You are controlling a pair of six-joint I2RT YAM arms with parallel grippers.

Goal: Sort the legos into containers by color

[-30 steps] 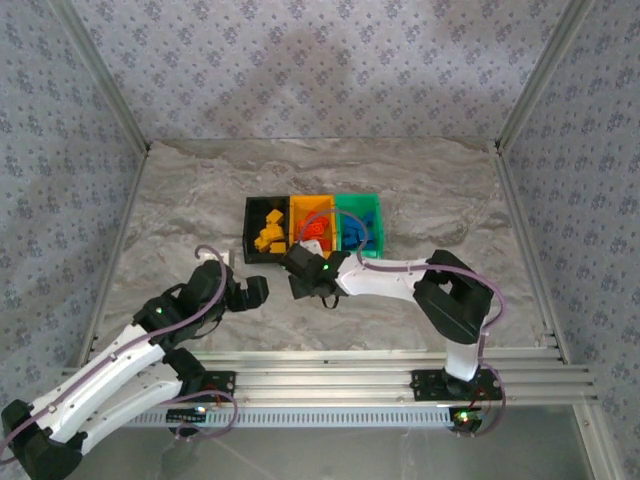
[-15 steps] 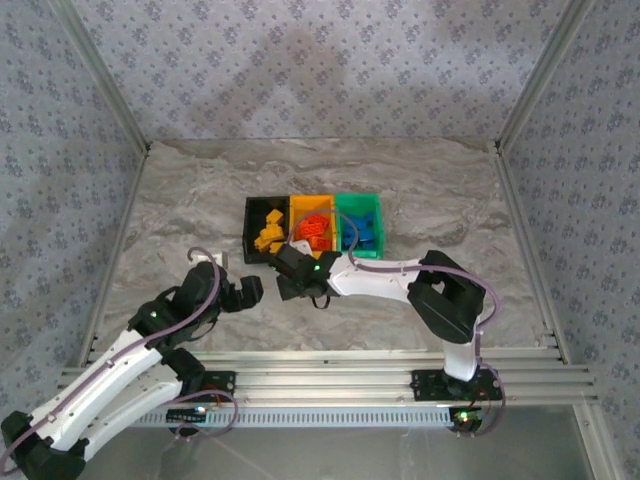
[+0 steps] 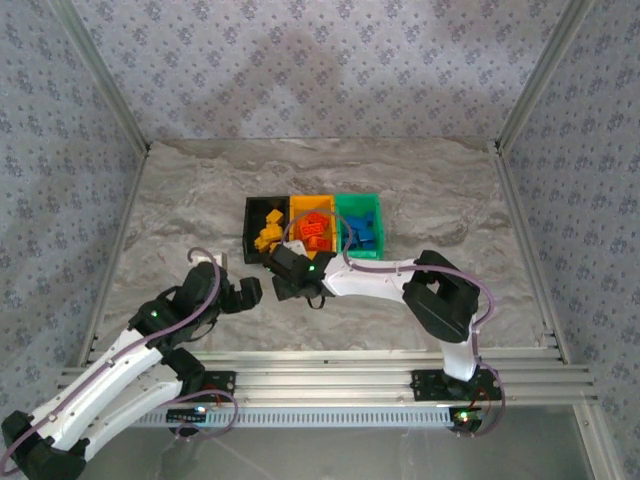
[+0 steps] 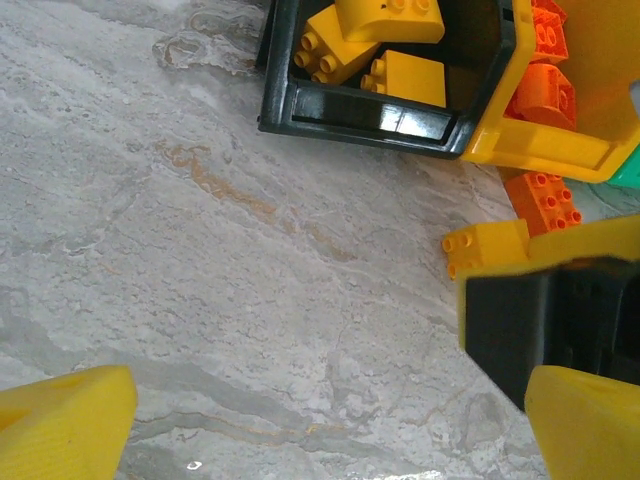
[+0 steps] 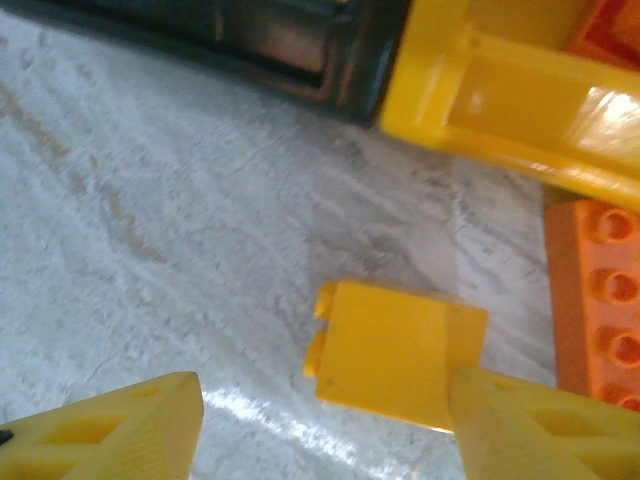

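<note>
Centre right gripper (image 5: 325, 420), jaws wide, on yellow brick (image 5: 395, 350), avoiding adjacent orange brick (image 5: 600, 300); close, lift, drop into black bin (image 4: 370, 118). Park left gripper (image 4: 325, 420), jaws wide and empty, aside.

Right claw (image 3: 284, 286) slid toward 9 o'clock over the surface (image 3: 180, 200). It went from in front of the yellow-orange bin (image 3: 312, 202) to the near edge of the black bin (image 3: 248, 240), which closed the gap to the left claw (image 3: 250, 293). The right elbow trailed the same way. That uncovered the orange-red legos (image 3: 314, 228) in the yellow-orange bin, which the arm had partly hidden a second ago. Left claw crept slightly toward 8 o'clock.
</note>
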